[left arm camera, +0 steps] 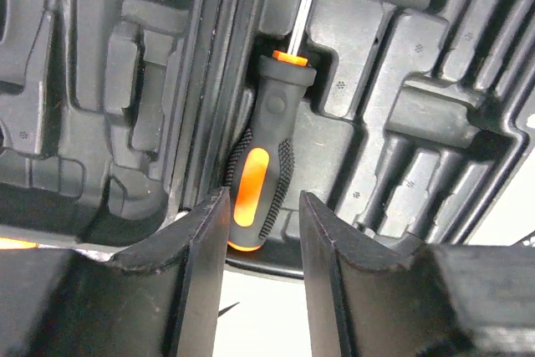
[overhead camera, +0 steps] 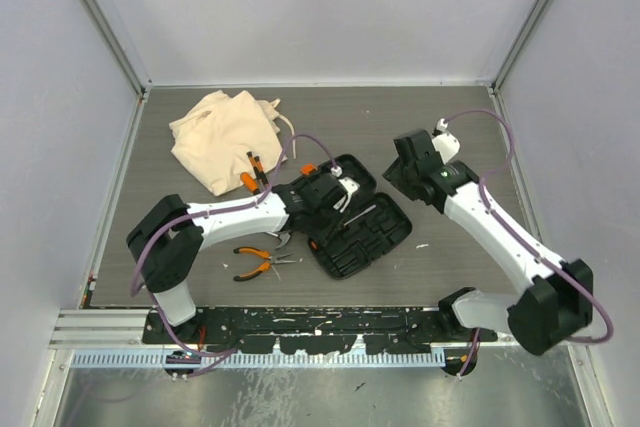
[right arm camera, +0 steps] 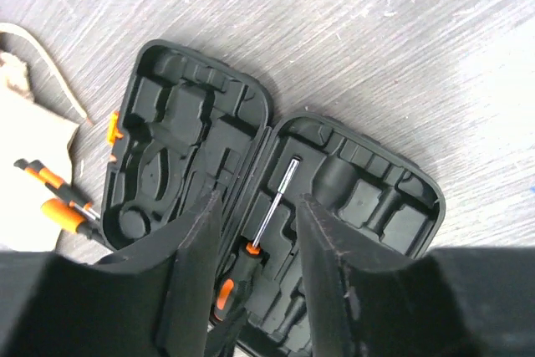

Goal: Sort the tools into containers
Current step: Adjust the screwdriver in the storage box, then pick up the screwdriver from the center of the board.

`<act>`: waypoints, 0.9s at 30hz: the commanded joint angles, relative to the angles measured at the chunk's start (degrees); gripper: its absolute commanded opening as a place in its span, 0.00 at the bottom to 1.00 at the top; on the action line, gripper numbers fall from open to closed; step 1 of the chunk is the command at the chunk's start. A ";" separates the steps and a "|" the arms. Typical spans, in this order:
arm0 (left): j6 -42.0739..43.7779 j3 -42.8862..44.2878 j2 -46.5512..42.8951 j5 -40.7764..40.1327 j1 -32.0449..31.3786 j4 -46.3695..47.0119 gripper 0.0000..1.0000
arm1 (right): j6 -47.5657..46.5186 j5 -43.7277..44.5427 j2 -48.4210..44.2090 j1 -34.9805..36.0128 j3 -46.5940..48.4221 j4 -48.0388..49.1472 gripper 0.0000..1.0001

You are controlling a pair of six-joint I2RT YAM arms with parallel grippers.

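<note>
Left wrist view: the left gripper (left arm camera: 262, 206) hangs over the open black tool case (left arm camera: 401, 123), its fingers (left arm camera: 205, 248) spread with nothing pinched between them. An orange-and-black-handled screwdriver (left arm camera: 263, 177) lies in a moulded recess just beside the case's hinge. Its butt end sits in the gap beyond the fingertips and its steel shaft is cut off by the top edge. Small embossed marks in the recesses are too fine to read.

From the right wrist, the right gripper (right arm camera: 259, 198) hovers higher above the case, its fingers (right arm camera: 196, 248) likewise apart and empty. They hide parts of both halves of the case. The screwdriver's handle there is partly covered by a dark shape that is hard to make out. An orange latch (right arm camera: 113, 127) shows on the outer edge of the lid half.

Overhead, the left arm covers much of that lid half. The beige cloth bag (overhead camera: 220, 137) lies crumpled on the table (overhead camera: 450, 117) to the case's far left. Orange-handled tools (overhead camera: 252, 175), their kind unclear, lie between bag and case. Orange-and-black-handled pliers (overhead camera: 262, 262) lie left of the case's near corner.
</note>
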 commanded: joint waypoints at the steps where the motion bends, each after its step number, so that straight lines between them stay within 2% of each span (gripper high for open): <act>1: 1.19 5.82 -3.34 -0.32 0.09 -5.57 0.41 | -8.24 -0.99 -8.28 0.08 -6.41 12.86 0.51; 5: 0.43 8.16 -5.66 -1.65 1.45 -6.97 0.43 | -11.40 -1.38 -10.98 -0.02 -9.61 14.95 0.57; 9: -1.34 7.91 -9.04 -2.61 4.27 -7.72 0.44 | -15.07 -4.33 -9.77 -0.03 -10.86 15.89 0.62; 16: -7.18 5.41 -13.88 -5.15 14.28 -9.62 0.45 | -18.11 -11.19 -5.70 -0.03 -12.47 18.55 0.63; 22: -16.62 5.53 -11.71 -9.67 24.92 -13.54 0.45 | -16.58 -15.62 -5.06 0.02 -15.87 22.93 0.63; 27: -21.99 6.52 -7.86 -14.57 29.18 -15.55 0.48 | -14.52 -17.33 -5.59 0.04 -18.08 24.48 0.63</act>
